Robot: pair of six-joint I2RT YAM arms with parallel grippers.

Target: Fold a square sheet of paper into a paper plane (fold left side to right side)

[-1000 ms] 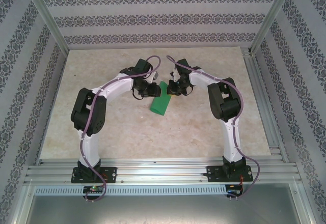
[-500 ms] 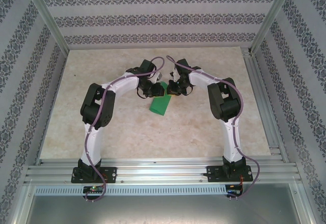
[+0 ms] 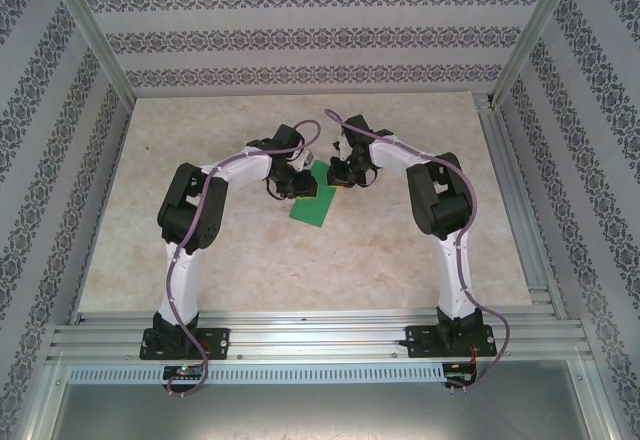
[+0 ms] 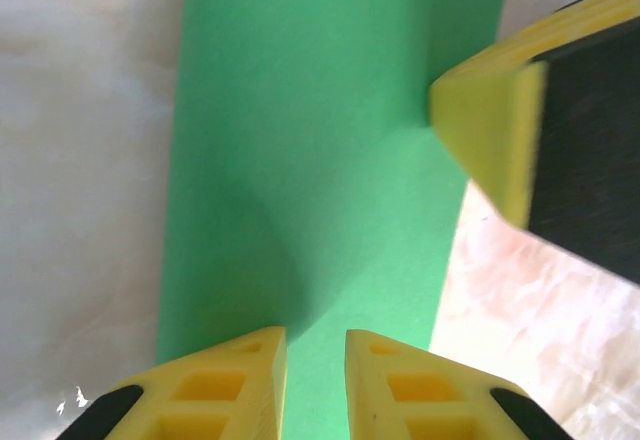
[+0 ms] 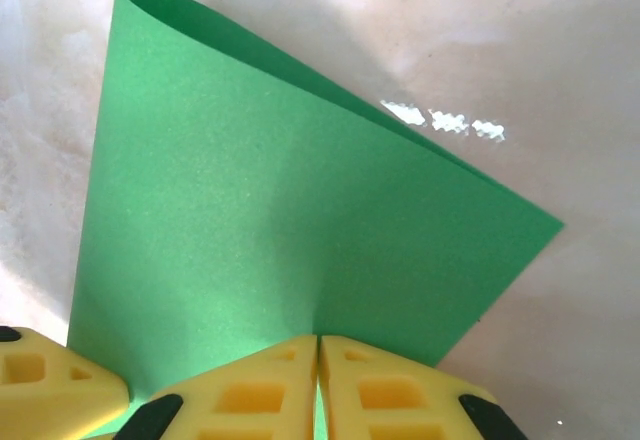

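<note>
Folding is under way: a bright green sheet of paper [image 3: 312, 205] lies doubled over near the middle of a pale marble-look table [image 3: 200, 260], between two white robot arms that reach in from either side.

Seen from the right wrist, the upper layer curves over in a soft, open loop along the far edge, not pressed flat. The right gripper [image 5: 318, 385] has its yellow fingers closed together at the paper's near edge and appears to press down on it there, where a faint bend runs up the sheet.

The left gripper [image 4: 315, 380] sits at the sheet's other side, low over a long green strip. Its jaws are nearly together with a slim gap showing green. Whether it pinches the paper or only hovers over it cannot be told.

The step in hand looks like the first fold, left side over to right, with the crease not yet set. The next move likely calls for lining up the free edges, holding them steady, and pressing along the rounded fold without letting the thin paper slip.
</note>
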